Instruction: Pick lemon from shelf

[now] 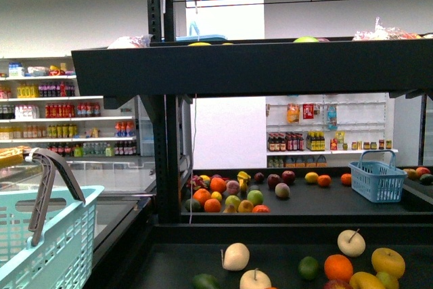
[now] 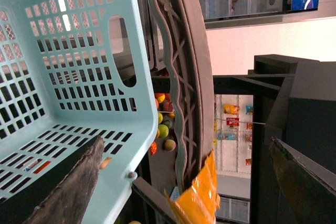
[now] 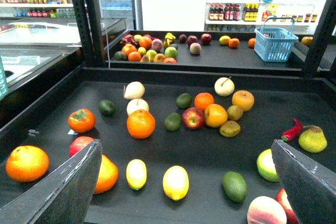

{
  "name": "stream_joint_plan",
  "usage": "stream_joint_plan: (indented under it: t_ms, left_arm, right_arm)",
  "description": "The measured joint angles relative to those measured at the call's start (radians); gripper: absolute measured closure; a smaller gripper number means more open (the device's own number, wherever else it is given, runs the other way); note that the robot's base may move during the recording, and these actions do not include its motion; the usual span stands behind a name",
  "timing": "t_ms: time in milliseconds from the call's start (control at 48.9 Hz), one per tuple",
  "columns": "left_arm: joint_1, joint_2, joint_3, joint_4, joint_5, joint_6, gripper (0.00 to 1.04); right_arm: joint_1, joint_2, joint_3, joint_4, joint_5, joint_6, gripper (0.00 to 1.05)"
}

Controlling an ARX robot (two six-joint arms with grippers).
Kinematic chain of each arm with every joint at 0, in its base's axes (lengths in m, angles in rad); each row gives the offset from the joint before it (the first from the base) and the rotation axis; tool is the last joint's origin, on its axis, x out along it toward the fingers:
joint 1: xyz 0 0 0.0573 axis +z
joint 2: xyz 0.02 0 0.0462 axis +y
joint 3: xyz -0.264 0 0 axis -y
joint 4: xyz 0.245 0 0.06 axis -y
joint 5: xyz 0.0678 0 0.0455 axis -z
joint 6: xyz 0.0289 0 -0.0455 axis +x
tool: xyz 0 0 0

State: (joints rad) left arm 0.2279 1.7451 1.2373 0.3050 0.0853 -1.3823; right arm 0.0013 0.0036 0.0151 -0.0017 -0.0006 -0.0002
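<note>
In the right wrist view two bright yellow lemons lie on the black shelf tier (image 3: pixel 173 77): the larger lemon (image 3: pixel 175 182) and a smaller one (image 3: pixel 136 173) beside it. My right gripper (image 3: pixel 186 142) is open and empty above this tier, and both lemons lie in the span between its fingers (image 3: pixel 71 184). My left gripper (image 2: pixel 186 139) is open, with the grey handle (image 2: pixel 184 77) of a pale turquoise basket (image 2: pixel 63 77) running between its fingers. In the front view the shelf (image 1: pixel 250 65) fills the middle; neither gripper shows there.
Oranges (image 3: pixel 140 123), apples, avocados (image 3: pixel 234 185), a persimmon and a red chilli (image 3: pixel 292 129) lie around the lemons. A blue basket (image 3: pixel 274 43) stands on the farther tier with more fruit. The turquoise basket (image 1: pixel 40 241) sits at lower left. An orange packet (image 2: pixel 197 198) hangs by its handle.
</note>
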Motion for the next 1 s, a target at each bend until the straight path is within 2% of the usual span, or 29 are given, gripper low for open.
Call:
stream_joint_plan:
  t_ms: [225,368,409,635,901,1003]
  left_arm:
    - [0.005,0.127,0.143,-0.037,-0.029,0.006,0.08]
    - [0.005,0.144,0.168,-0.043,-0.037,0.02,0.35]
    - [0.005,0.149,0.178,-0.043,-0.037,0.03,0.46]
    - [0.005,0.165,0.2,-0.045,-0.045,0.043,0.81]
    - [0.011,0.161,0.195,-0.036,-0.029,0.031,0.85]
    - [0.014,0.121,0.164,-0.039,0.011,0.074,0.85]
  right_arm:
    - [0.0,0.0,0.0,0.0,0.0,0.0,0.08]
    - [0.0,0.0,0.0,0.0,0.0,0.0,0.08]
    - [0.0,0.0,0.0,0.0,0.0,0.0,0.08]
    - [0.0,0.0,0.0,0.0,0.0,0.0,0.08]
    - [0.0,0.0,0.0,0.0,0.0,0.0,0.08]
    - [0.0,0.0,0.0,0.0,0.0,0.0,0.08]
